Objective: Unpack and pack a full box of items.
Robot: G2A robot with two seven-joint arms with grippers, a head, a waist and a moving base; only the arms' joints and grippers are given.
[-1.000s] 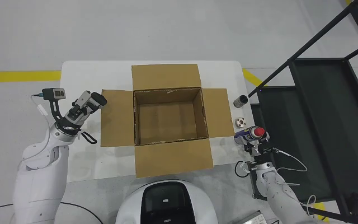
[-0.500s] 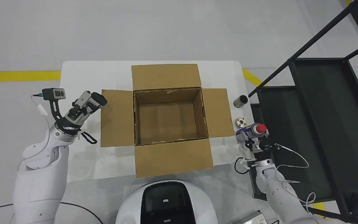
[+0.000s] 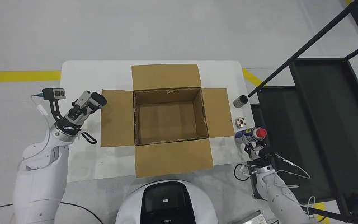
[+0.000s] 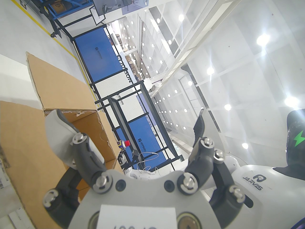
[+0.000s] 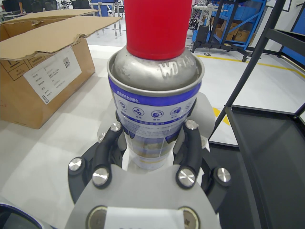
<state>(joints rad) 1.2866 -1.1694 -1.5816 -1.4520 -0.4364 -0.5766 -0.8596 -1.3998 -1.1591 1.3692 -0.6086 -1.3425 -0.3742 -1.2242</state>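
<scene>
Tabletop (image 3: pixel 95 73): right claw (image 5: pixel 152 132) tight around spray can (image 5: pixel 155 79).

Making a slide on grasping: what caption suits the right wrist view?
Right gripper holds a red-capped spray can upright, with the open cardboard box beyond on the white table.

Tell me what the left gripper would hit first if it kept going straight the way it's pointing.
Likely nothing close: the left gripper tilts up over the cardboard box, so the way looks free, though depth is unclear.

Sticker (image 5: pixel 52 75) on box (image 5: pixel 14 96): print seemingly too small to read; spray can (image 5: pixel 155 91): icon row, tiny print.
</scene>
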